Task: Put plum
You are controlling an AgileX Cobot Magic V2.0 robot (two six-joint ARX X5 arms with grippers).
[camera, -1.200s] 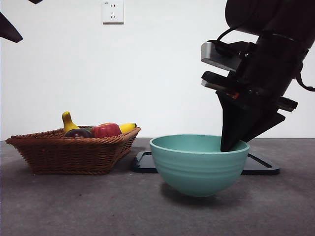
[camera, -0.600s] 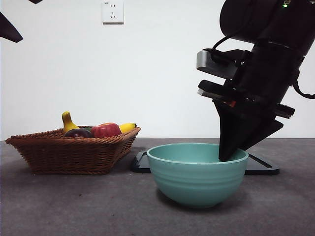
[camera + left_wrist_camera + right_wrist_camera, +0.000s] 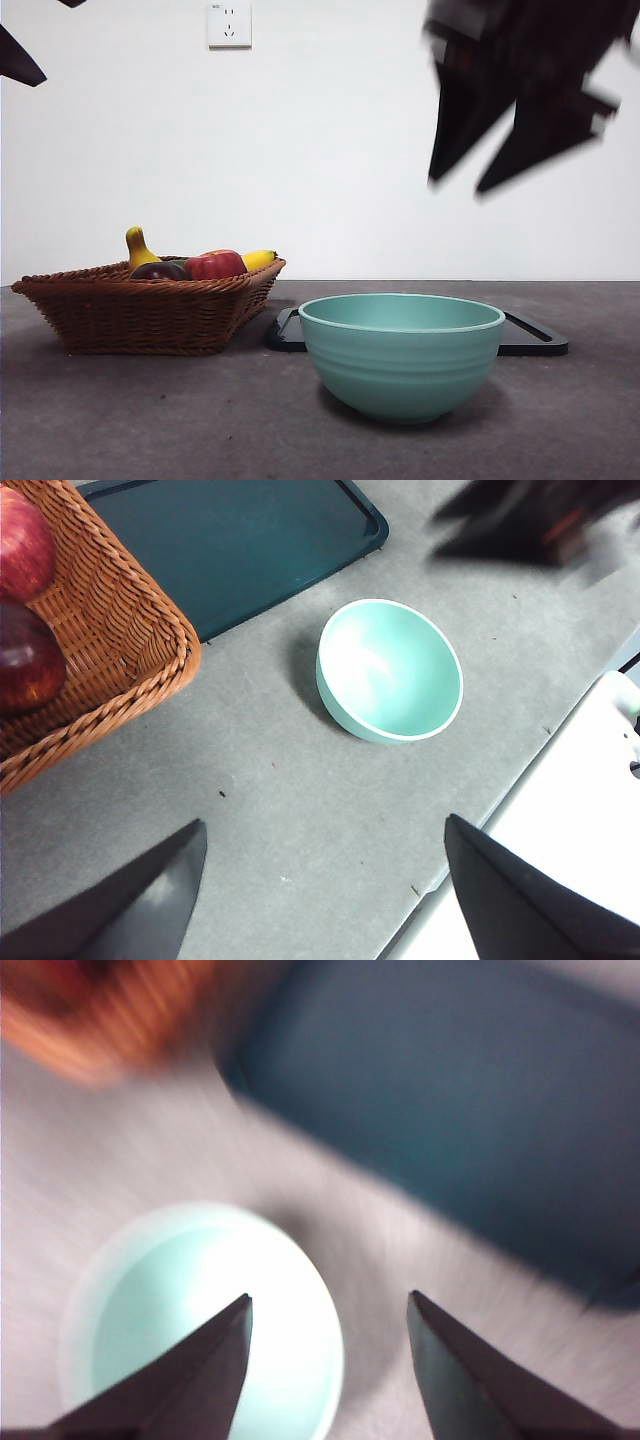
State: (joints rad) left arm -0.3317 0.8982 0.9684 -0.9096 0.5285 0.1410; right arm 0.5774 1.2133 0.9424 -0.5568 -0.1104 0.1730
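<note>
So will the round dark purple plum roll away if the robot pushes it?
Probably not far: the round, dark purple plum sits inside the woven brown wicker basket, against the red apple. Its glossy skin looks slippery, so it might slip in the jaws. On the bare table it would likely roll.

Surfaces: woven wicker, smooth bowl, matt bench

The brown woven wicker basket [image 3: 150, 310] looks rough; the round dark maroon plum [image 3: 25, 667] is glossy; the mint-green ribbed bowl [image 3: 401, 355] is smooth with a soft sheen; the grey bench [image 3: 150, 420] looks matt and faintly speckled.
</note>
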